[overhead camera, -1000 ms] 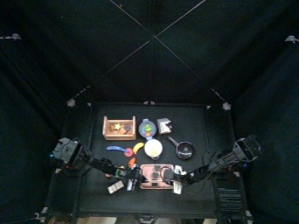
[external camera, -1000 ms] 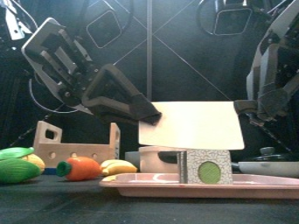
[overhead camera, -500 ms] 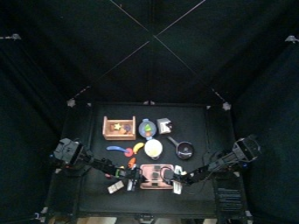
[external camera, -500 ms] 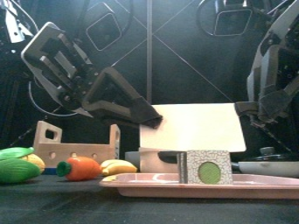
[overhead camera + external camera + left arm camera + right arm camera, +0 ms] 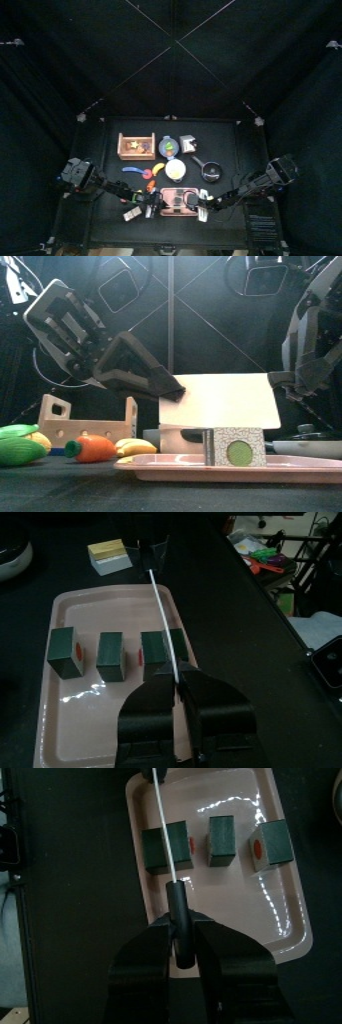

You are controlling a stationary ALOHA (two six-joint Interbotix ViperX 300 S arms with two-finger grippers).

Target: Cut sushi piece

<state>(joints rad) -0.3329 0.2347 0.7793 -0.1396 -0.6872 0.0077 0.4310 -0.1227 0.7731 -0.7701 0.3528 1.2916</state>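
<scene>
Knife (image 5: 221, 399) apparently unmoved above tray (image 5: 174, 467).

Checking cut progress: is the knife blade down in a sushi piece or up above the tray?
Up. In the front view the blade hangs over the sushi piece on the tray, its edge at the piece's top.

Dim pen all round, black curtains swallowing the light. Overhead light strikes the pink tray (image 5: 287, 888), throwing white glare streaks along its surface. In the front view the cleaver blade (image 5: 221, 399) glows pale, nearly washed out, edges soft.
</scene>
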